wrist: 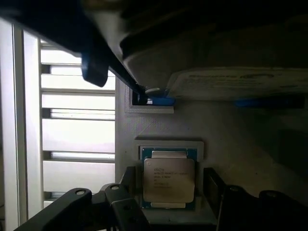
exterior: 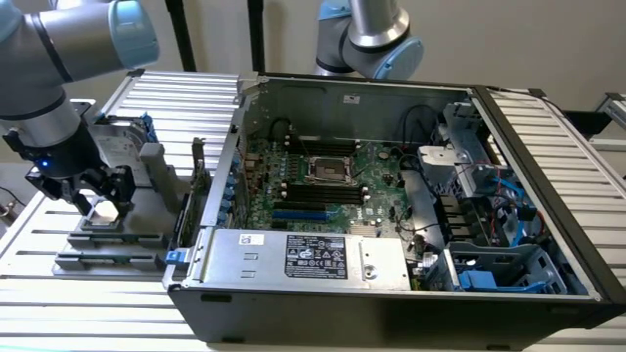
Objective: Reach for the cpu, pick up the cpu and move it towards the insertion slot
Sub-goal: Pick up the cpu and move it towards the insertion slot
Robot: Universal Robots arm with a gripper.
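In the exterior view the pincer [exterior: 98, 204] hangs low over the grey tray [exterior: 108, 258] with its dark fingers spread apart. The cpu [exterior: 102, 211] shows as a small pale square directly beneath it, between the fingertips, while the insertion slot [exterior: 328, 169], a shiny metal frame with a dark centre on green board, lies well apart from the pincer inside the open computer case [exterior: 391, 301]. In the wrist view the cpu [wrist: 168, 179] sits flat in a tray recess, a silvery lid with faint print over a green-edged rim, flanked on two sides by the pincer's open fingers [wrist: 211, 185].
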